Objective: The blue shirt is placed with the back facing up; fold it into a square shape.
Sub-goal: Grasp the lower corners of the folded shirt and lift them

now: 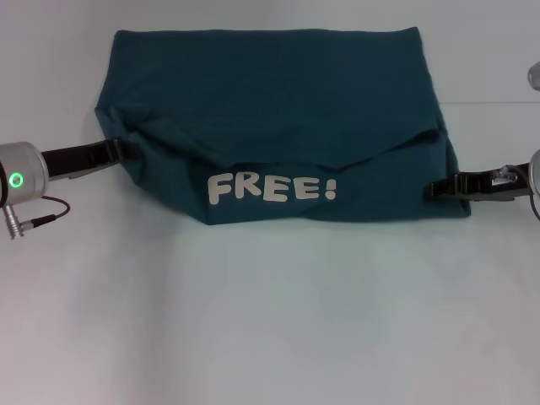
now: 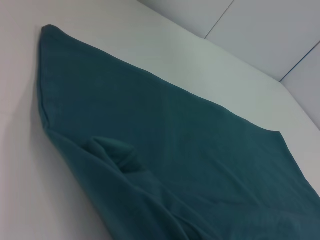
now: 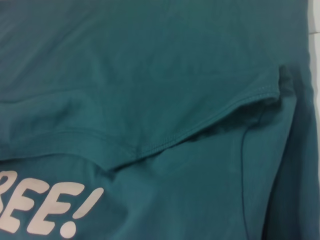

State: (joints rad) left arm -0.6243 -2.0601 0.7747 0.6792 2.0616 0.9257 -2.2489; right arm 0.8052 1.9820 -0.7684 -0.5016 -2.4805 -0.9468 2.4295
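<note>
The blue shirt [image 1: 278, 110] lies flat at the far middle of the white table, wider than it is deep. A far layer is folded toward me; its stitched hem [image 3: 200, 125] crosses the shirt in a shallow V. Below the hem, white lettering "FREE!" [image 1: 272, 187] shows on the near strip. My left gripper [image 1: 121, 149] reaches in from the left and meets the shirt's left edge, where the hem ends and the cloth is bunched [image 2: 114, 150]. My right gripper [image 1: 437, 188] comes in from the right, low over the shirt's near right corner.
The white table [image 1: 270, 321] stretches bare toward me in front of the shirt. A dark cable [image 1: 46, 211] hangs from the left arm's wrist. A grey metal part [image 1: 534, 74] shows at the right edge.
</note>
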